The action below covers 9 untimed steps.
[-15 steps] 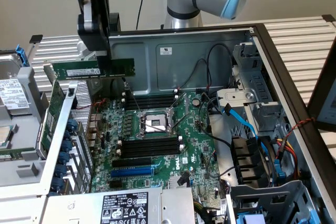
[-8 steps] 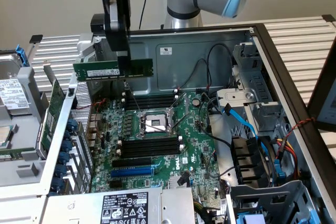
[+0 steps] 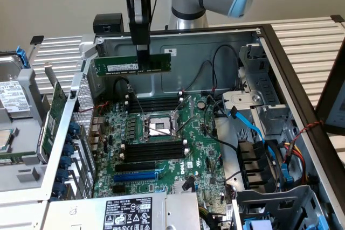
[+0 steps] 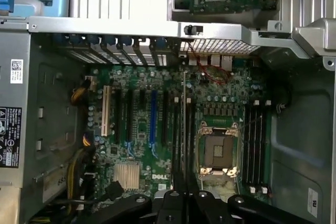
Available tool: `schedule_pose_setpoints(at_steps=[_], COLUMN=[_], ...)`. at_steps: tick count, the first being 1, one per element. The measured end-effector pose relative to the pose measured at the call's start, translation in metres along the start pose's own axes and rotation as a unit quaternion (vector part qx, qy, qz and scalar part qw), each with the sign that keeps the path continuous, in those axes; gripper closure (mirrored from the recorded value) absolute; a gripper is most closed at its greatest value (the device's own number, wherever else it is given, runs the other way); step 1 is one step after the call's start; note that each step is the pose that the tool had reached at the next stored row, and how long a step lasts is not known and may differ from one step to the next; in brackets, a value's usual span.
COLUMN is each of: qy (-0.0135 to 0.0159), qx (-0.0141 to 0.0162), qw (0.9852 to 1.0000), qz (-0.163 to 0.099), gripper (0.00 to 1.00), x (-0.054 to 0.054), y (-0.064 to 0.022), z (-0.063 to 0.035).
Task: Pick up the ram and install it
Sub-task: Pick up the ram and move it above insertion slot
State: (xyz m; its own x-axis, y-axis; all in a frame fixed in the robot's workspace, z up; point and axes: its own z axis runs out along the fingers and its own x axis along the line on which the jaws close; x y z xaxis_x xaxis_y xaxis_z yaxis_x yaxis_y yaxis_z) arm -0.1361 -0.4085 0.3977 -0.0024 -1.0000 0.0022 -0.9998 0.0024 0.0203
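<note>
We see the tool [image 3: 143, 60] clamped together on the ram [image 3: 116, 65], gripping it near the middle of its top edge. The single green stick hangs level in the air above the open computer case [image 3: 253, 33], over the far edge of the motherboard [image 3: 202, 154] and clear of it. In the wrist view the tool [image 4: 186, 203] holds the ram [image 4: 185, 129] edge-on, a thin dark line across the board.

Below lie one CPU socket [image 3: 160, 126] and two banks of black memory slots, the far bank [image 3: 156, 103] and the near bank [image 3: 153, 152], one on each side of it. A black cable [image 3: 121, 83] loops down beside the far bank. Blue cables [image 3: 253, 127] run at the exterior view's right. One expansion card [image 3: 54, 117] stands outside the case on the slatted surface [image 3: 307, 41].
</note>
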Motion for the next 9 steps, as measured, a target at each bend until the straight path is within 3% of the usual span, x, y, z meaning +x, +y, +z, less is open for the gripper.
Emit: schedule_pose_setpoints(at_steps=[6,9], qy=[0.0,-0.004], qx=[0.0036,0.0065], qw=[1.0,1.0], qz=[0.0,0.0], gripper=[0.88,0.88], x=[-0.0081,-0.011], y=[-0.0046,-0.0059], z=[0.0018,0.0026])
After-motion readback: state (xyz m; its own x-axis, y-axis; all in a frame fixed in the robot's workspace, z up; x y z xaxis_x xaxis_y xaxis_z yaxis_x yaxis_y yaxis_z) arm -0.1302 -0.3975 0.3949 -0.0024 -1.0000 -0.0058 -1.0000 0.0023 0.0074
